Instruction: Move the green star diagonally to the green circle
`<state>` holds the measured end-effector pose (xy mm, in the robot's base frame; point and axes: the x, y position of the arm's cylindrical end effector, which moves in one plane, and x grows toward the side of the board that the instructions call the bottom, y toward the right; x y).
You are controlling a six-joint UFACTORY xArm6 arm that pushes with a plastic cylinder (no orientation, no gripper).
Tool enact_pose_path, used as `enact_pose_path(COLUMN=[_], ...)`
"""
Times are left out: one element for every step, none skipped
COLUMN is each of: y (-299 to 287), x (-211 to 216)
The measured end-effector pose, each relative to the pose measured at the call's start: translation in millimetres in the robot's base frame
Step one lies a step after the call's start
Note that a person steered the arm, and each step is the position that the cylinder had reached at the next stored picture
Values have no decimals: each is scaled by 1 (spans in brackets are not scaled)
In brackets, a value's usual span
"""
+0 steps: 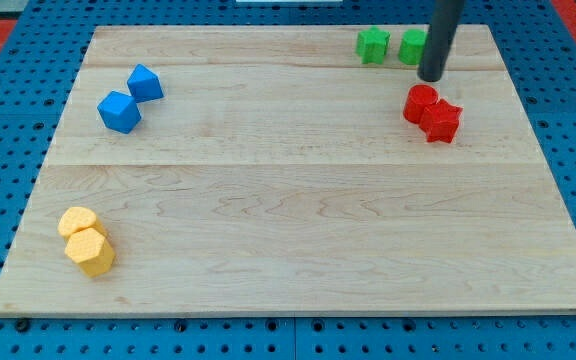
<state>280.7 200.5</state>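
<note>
The green star (373, 45) lies near the board's top edge, right of centre. The green circle (412, 46) sits just to its right, partly hidden behind my rod. My tip (432, 77) rests on the board just below and right of the green circle, and above the red blocks. It is apart from the green star, about a block's width to the star's lower right.
Two red blocks (433, 112) touch each other just below my tip. Two blue blocks (130, 98) lie at the upper left. Two yellow blocks (86, 240) lie at the lower left. The wooden board (288, 200) rests on a blue pegboard.
</note>
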Motion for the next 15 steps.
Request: enact_pose_path(y=[23,-60,-111,-86,-157,-228,-222,-236,-250,-266,-198,-189,-100,-33,-4], x=[-57,-53,-52,-74,-48,31,24,27,34,59,79,36,-3,22,40])
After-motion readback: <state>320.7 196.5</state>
